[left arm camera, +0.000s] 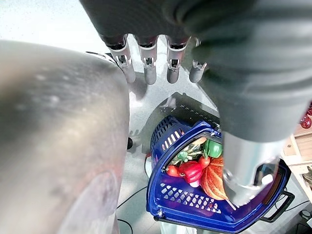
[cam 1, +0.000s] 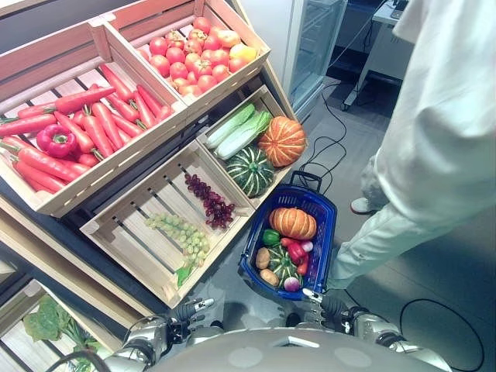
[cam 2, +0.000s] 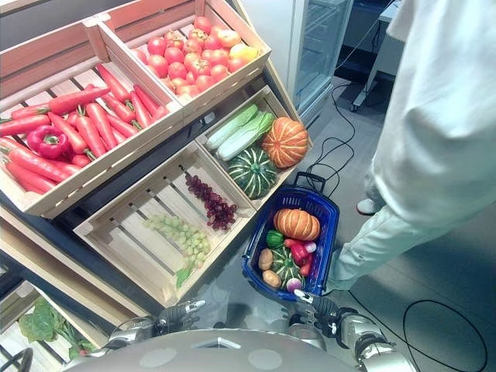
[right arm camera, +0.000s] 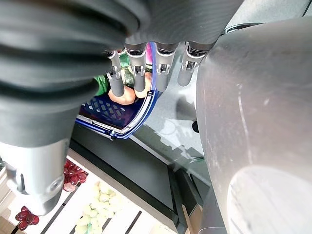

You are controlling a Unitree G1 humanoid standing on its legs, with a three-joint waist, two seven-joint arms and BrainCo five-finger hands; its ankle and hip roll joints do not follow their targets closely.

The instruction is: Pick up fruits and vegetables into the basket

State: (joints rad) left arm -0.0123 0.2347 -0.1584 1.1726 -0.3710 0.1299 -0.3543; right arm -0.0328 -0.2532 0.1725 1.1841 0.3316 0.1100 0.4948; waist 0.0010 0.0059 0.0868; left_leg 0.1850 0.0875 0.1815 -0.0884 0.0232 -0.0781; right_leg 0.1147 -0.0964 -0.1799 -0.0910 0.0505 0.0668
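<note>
A blue basket (cam 1: 325, 232) stands on the floor below the crates. It holds an orange pumpkin (cam 1: 293, 222), a green pepper (cam 1: 270, 236), a small green squash (cam 1: 282, 263), potatoes and red pieces. My left hand (cam 1: 184, 311) hangs low near the front, left of the basket, with its fingers (left arm camera: 146, 68) straight and empty. On the other side my right hand (cam 1: 324, 305) hovers just in front of the basket's near end; its fingers (right arm camera: 146, 73) are relaxed and hold nothing. The basket (left arm camera: 195, 207) lies beyond the left hand's thumb (left arm camera: 246, 170).
Tilted wooden crates hold carrots (cam 1: 85, 128) with a red pepper (cam 1: 54, 139), tomatoes (cam 1: 194, 54), a large pumpkin (cam 1: 281, 141), a striped green squash (cam 1: 249, 170), cabbage (cam 1: 240, 130) and grapes (cam 1: 211, 200). A person in white (cam 1: 434, 147) stands right of the basket.
</note>
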